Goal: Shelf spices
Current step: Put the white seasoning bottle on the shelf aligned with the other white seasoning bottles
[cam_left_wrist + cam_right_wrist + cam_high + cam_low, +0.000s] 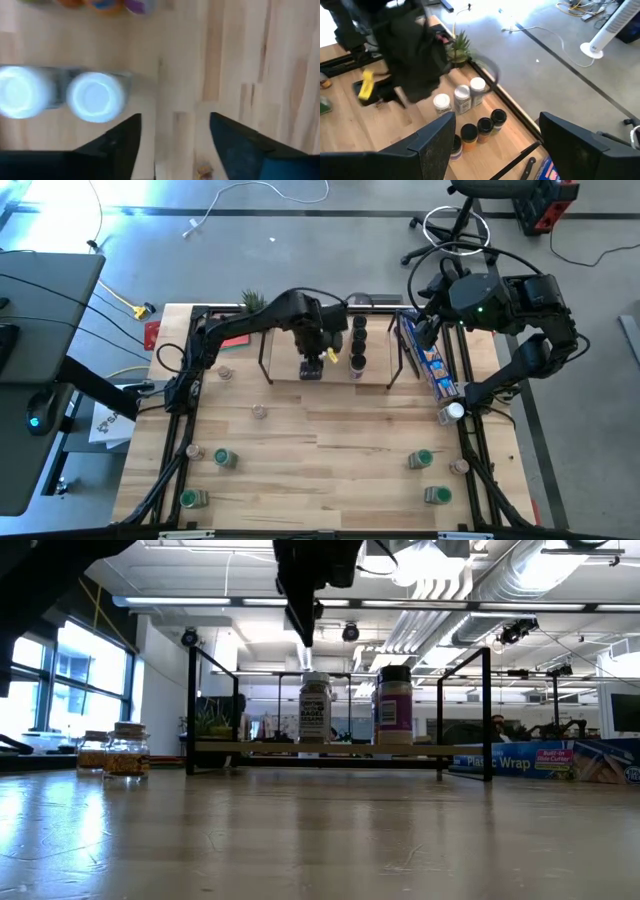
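The shelf (380,375), a light-wood rack in a black wire frame, stands at the table's far middle. On it are black-lidded jars (358,340) and white-lidded jars (95,97). My left gripper (175,145) hangs open above the shelf's near part, just beside the white lids, holding nothing; the low view shows it (303,628) above a jar (314,708). My right gripper (497,145) is open in the air by the shelf's right end (425,330). Several loose jars lie on the table, such as a green-lidded jar (226,458) and another green-lidded one (420,459).
A long blue printed box (432,360) lies right of the shelf, under my right arm. A small plant (250,300) stands at the far left corner of the shelf. Loose jars are scattered along the table's left (190,498) and right near corners (437,495); bare wood lies between them.
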